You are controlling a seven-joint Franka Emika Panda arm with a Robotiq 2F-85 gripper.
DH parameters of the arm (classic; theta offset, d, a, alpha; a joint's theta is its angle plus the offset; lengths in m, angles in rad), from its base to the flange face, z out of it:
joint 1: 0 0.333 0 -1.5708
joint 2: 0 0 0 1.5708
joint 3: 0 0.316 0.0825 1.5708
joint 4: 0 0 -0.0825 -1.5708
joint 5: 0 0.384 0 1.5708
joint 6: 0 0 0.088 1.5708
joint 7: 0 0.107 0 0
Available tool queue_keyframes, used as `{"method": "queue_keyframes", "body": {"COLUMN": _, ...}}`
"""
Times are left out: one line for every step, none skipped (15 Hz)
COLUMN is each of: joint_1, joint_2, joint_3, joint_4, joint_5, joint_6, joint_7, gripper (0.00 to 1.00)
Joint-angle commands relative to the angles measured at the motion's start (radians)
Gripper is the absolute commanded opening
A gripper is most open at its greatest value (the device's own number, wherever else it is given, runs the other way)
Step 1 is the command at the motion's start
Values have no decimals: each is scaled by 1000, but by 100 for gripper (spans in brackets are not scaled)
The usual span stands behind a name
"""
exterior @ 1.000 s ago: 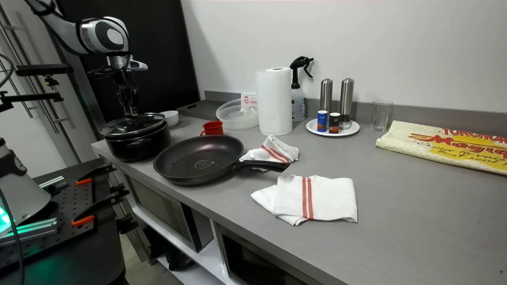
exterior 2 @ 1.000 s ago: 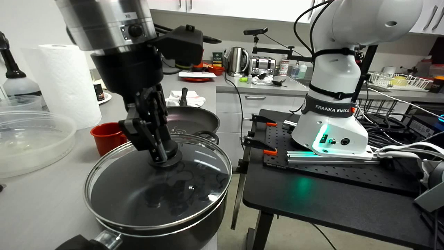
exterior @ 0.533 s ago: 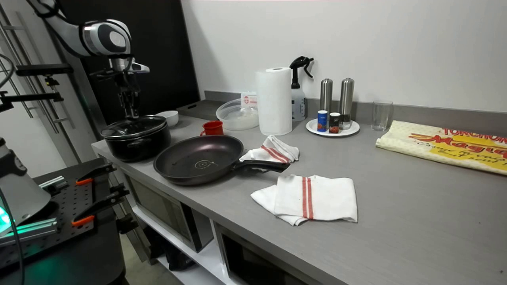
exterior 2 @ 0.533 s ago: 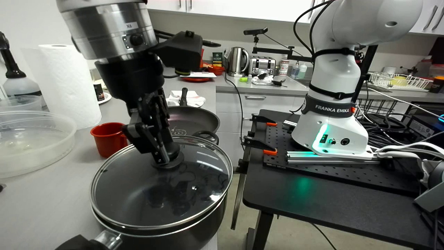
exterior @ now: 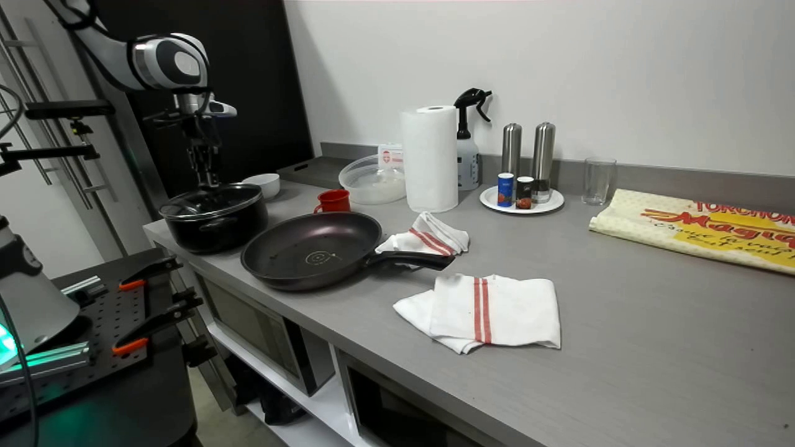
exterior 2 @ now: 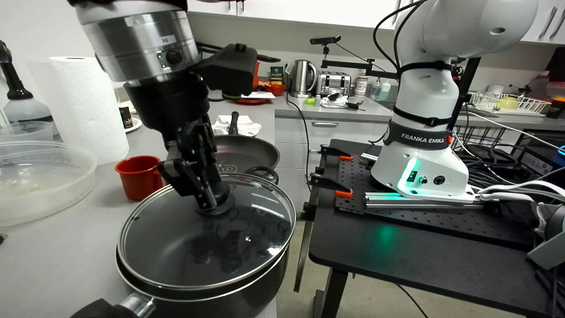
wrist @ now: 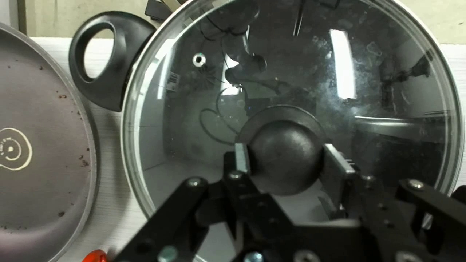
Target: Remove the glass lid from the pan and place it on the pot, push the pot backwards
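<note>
The clear glass lid [exterior 2: 163, 251] with its metal rim lies over the black pot [exterior: 217, 233] in both exterior views. Along the near side a narrow dark gap shows between lid rim and pot rim, so I cannot tell if it sits fully down. My gripper [wrist: 285, 158] points down from above, its two fingers [wrist: 243, 160] closed on either side of the lid's round black knob [wrist: 287, 142]. The wide black pan [exterior: 310, 248] is uncovered and stands right beside the pot. Most of the pot's inside is hidden under the lid.
A red mug [exterior 2: 137, 176], a white bowl [exterior: 267, 184] and a clear plastic tub [exterior 2: 39, 185] stand near the pot. Farther along are a paper towel roll [exterior: 430, 161] and folded cloths [exterior: 497, 310]. Pot and pan stand close to the counter's front edge [exterior: 310, 310].
Gripper and lid have come down a little and shifted slightly, so the lid lies lower and more squarely over the pot. The grip on the knob is unchanged; pot and pan have not moved.
</note>
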Motion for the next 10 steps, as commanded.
{"method": "queue_keyframes", "body": {"joint_1": 18, "joint_2": 0, "joint_3": -13, "joint_4": 23, "joint_5": 10, "joint_6": -11, "joint_7": -21, "gripper": 25}}
{"method": "queue_keyframes", "body": {"joint_1": 18, "joint_2": 1, "joint_3": -13, "joint_4": 24, "joint_5": 9, "joint_6": -11, "joint_7": -21, "gripper": 25}}
{"method": "queue_keyframes", "body": {"joint_1": 19, "joint_2": 1, "joint_3": -12, "joint_4": 24, "joint_5": 9, "joint_6": -11, "joint_7": -21, "gripper": 25}}
{"method": "queue_keyframes", "body": {"joint_1": 20, "joint_2": 1, "joint_3": -12, "joint_4": 24, "joint_5": 9, "joint_6": -11, "joint_7": -21, "gripper": 25}}
{"method": "queue_keyframes", "body": {"joint_1": 21, "joint_2": 2, "joint_3": -12, "joint_4": 25, "joint_5": 9, "joint_6": -11, "joint_7": -21, "gripper": 25}}
{"method": "queue_keyframes", "body": {"joint_1": 22, "joint_2": 3, "joint_3": -12, "joint_4": 26, "joint_5": 9, "joint_6": -12, "joint_7": -21, "gripper": 25}}
{"method": "queue_keyframes", "body": {"joint_1": 23, "joint_2": 3, "joint_3": -12, "joint_4": 27, "joint_5": 8, "joint_6": -12, "joint_7": -20, "gripper": 25}}
{"method": "queue_keyframes", "body": {"joint_1": 24, "joint_2": 3, "joint_3": -12, "joint_4": 27, "joint_5": 8, "joint_6": -12, "joint_7": -21, "gripper": 25}}
{"method": "queue_keyframes", "body": {"joint_1": 24, "joint_2": 4, "joint_3": -12, "joint_4": 28, "joint_5": 8, "joint_6": -12, "joint_7": -21, "gripper": 25}}
{"method": "queue_keyframes", "body": {"joint_1": 25, "joint_2": 6, "joint_3": -12, "joint_4": 30, "joint_5": 8, "joint_6": -12, "joint_7": -21, "gripper": 25}}
